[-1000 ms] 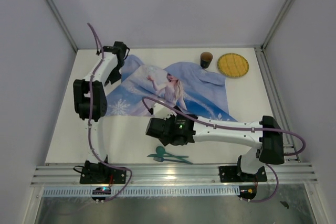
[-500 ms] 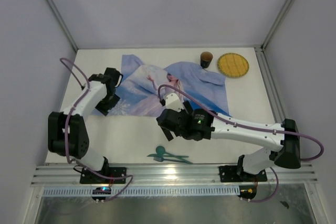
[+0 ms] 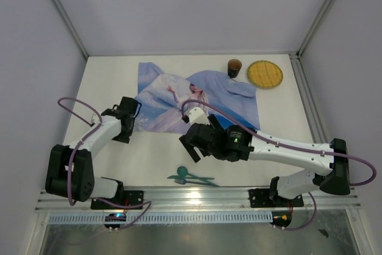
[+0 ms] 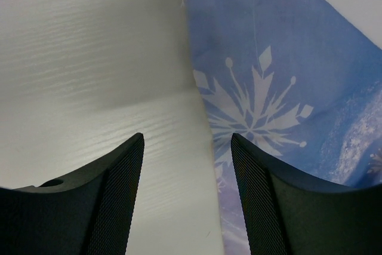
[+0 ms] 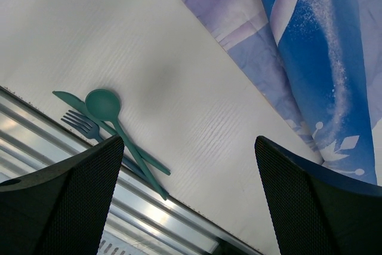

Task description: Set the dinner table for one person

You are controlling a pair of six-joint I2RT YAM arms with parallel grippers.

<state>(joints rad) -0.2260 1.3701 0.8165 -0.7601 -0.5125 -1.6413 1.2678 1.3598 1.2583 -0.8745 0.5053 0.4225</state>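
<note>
Left pincer (image 4: pixel 187 140) gaping over cloth (image 4: pixel 286 88) edge, right pincer (image 5: pixel 188 143) wide, brown cup (image 3: pixel 234 67), contents unseen, beside yellow plate (image 3: pixel 265 74)

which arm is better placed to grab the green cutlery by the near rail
Right. Its open jaws hover beyond the green cutlery, visible in its wrist view; the left jaws sit at the cloth edge, farther off.

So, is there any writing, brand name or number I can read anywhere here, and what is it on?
None can be read.
The blue printed cloth shows only a pictured figure and white snowflakes; if it bears lettering, it is too small to make out.
The dark brown cup, the round yellow woven plate and the teal plastic cutlery carry no legible marks.
</note>
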